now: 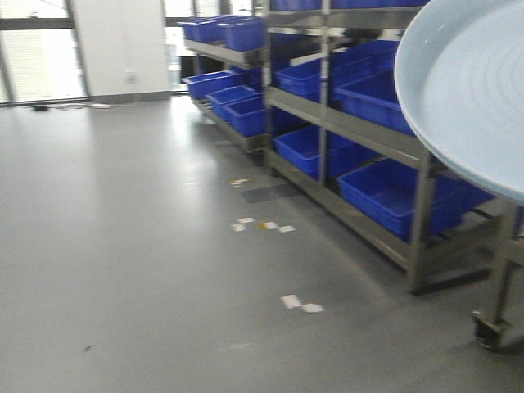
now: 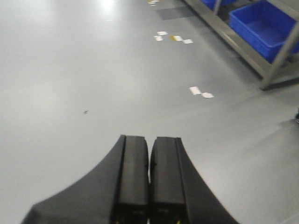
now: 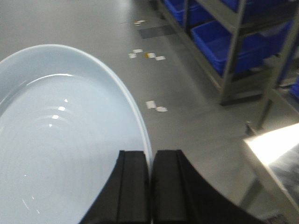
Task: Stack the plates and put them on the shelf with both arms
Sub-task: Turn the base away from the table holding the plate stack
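A pale blue-white plate (image 1: 467,90) is held up in the air at the top right of the front view, tilted toward the camera. In the right wrist view the plate (image 3: 60,140) fills the left side, and my right gripper (image 3: 150,151) is shut on its rim, one finger on each face. My left gripper (image 2: 150,137) is shut with nothing in it, hanging over bare grey floor. The stainless-steel shelf (image 1: 360,131) runs along the right, also seen as the shelf (image 3: 229,70) and the shelf (image 2: 275,65). Neither arm shows in the front view.
Blue plastic crates (image 1: 393,192) fill the shelf levels. A caster wheel (image 1: 490,327) of another steel frame stands at the lower right. A shiny steel surface (image 3: 275,144) lies to the right of my right gripper. White floor marks (image 1: 300,304) dot the grey floor.
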Motion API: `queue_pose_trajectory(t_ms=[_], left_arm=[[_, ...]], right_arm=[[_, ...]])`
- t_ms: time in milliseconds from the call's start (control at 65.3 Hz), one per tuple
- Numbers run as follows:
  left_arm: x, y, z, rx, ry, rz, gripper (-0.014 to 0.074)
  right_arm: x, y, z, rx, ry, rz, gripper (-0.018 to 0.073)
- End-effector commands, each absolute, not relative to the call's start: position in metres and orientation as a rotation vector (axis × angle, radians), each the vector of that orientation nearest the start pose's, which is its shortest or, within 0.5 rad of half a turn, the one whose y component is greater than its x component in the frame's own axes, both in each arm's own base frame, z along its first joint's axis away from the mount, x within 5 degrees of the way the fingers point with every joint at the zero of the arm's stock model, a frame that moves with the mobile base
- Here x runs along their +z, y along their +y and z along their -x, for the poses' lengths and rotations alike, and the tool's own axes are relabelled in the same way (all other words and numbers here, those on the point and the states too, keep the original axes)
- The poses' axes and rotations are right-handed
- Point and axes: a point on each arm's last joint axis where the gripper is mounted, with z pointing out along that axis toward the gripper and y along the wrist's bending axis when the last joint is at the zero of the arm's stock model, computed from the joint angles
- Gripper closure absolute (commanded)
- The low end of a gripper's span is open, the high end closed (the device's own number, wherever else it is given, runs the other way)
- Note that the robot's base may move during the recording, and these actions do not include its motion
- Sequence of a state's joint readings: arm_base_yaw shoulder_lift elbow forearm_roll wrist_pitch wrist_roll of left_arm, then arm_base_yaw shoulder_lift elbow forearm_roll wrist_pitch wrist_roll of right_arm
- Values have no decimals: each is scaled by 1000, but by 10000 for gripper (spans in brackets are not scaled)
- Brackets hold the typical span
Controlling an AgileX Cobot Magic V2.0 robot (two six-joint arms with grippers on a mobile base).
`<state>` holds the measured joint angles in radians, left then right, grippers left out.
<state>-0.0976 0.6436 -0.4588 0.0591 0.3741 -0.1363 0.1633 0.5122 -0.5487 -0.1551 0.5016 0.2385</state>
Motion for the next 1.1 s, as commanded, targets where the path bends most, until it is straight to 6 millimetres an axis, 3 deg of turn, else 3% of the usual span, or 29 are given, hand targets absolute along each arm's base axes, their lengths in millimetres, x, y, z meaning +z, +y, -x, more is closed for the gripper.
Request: queue_pose_trajectory(t_ms=[0,1087], left_arm=[[295,-13,-133,-110,1938,-9,511],[295,-13,-133,-110,1938,-9,511]], right_arm=[[334,11,-105,114,1811,20,503],[334,11,-105,114,1811,20,503]])
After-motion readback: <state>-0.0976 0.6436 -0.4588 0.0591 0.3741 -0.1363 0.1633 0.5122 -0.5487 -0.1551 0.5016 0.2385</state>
